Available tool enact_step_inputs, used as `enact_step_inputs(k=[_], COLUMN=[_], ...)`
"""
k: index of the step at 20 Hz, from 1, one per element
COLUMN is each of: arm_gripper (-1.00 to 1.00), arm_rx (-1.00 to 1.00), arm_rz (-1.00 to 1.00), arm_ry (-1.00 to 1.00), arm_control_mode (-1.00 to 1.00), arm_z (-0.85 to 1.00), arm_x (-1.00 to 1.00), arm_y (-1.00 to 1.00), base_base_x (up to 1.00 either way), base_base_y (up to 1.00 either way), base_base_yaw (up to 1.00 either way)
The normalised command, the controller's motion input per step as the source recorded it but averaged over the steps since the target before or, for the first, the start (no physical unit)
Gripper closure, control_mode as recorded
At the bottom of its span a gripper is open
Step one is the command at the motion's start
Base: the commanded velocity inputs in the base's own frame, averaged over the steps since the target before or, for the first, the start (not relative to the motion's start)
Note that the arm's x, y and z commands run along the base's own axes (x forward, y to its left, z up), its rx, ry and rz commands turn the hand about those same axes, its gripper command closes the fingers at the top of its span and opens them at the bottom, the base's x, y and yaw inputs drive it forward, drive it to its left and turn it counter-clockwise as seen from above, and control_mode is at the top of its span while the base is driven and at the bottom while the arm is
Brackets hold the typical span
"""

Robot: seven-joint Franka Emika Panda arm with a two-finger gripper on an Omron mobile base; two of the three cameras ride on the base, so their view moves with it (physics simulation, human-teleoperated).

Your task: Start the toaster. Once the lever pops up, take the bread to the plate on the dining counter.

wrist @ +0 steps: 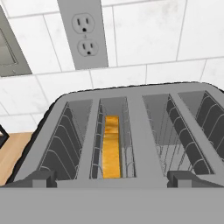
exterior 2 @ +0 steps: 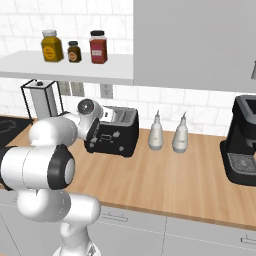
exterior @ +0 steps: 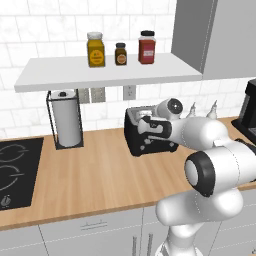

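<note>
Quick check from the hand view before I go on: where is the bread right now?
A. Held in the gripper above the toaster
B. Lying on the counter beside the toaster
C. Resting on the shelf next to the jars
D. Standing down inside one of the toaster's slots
D: the bread stands on edge, sunk between the wire guides of a slot in the toaster.

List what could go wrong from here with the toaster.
1. The open pincer hangs over the toaster's slots; pushing down there could hit the bread rather than any lever.
2. The bread sits low between the slot wires, so lifting it out later may snag.
3. The arm crowds the toaster in both base views; a sideways nudge could slide it toward the bottles.
</note>
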Motion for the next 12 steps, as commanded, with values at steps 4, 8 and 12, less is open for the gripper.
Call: enact_step_inputs(k=[4,8,12], arm_gripper=[-1.00,-1.00,-1.00], arm_rx=[0.00,0.00,0.00], arm_rz=[0.00,0.00,0.00], arm_ry=[0.00,0.00,0.00], arm_control_mode=[-1.00,-1.00,-1.00], arm_z=[0.00,0.00,0.00], arm_x=[0.00,0.00,0.00], arm_y=[0.00,0.00,0.00], base_base_x=[0.00,0.00,0.00], base_base_y=[0.00,0.00,0.00], base_base_yaw=[0.00,0.00,0.00])
